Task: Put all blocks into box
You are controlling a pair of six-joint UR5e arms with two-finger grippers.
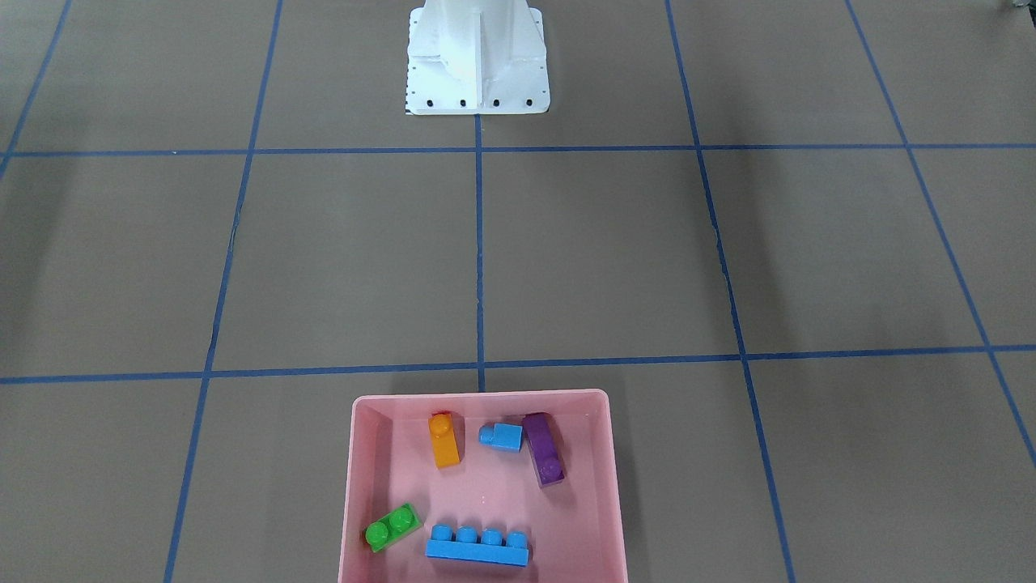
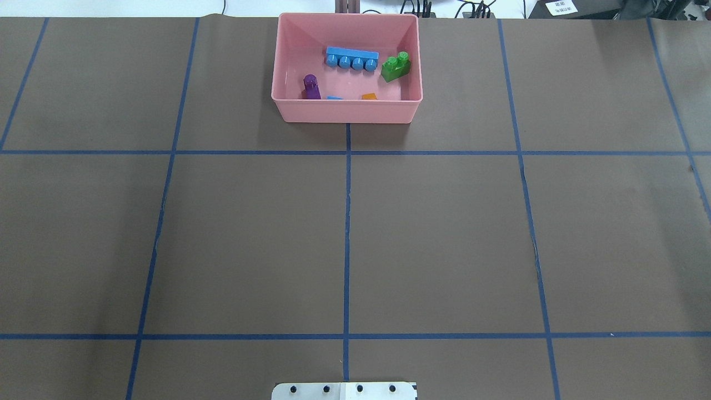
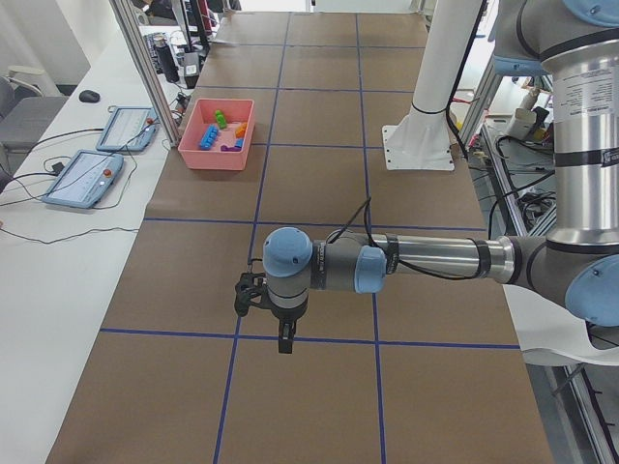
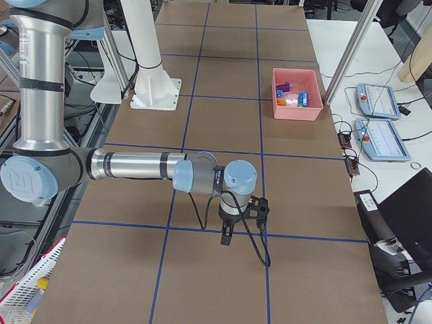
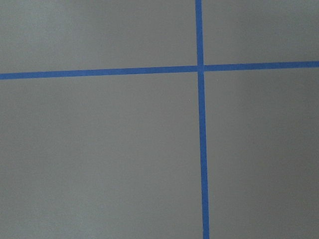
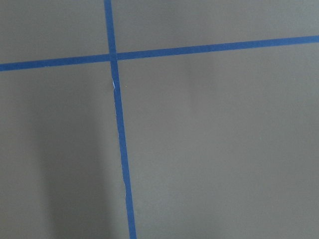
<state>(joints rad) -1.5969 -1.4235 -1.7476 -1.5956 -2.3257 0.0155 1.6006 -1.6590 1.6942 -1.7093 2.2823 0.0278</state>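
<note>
The pink box [image 1: 361, 486] stands at the table's far middle and also shows in the overhead view [image 2: 344, 112]. All five blocks lie inside it: orange [image 1: 444, 441], small blue [image 1: 502, 436], purple [image 1: 544, 460], green [image 1: 392, 526] and long blue [image 1: 477, 546]. In the overhead view its near wall partly hides the orange [image 2: 369, 96] and small blue [image 2: 334, 98] ones. My left gripper [image 3: 284, 343] hangs over bare table far from the box. My right gripper [image 4: 225, 237] does the same at the other end. Both show only in side views, so I cannot tell whether they are open or shut.
The white pillar [image 1: 477, 61] stands at the table's near middle. Blue tape lines [image 2: 347, 233] grid the brown table. Tablets [image 3: 82, 179] and cables lie on a side bench beyond the box. Both wrist views show only table and tape.
</note>
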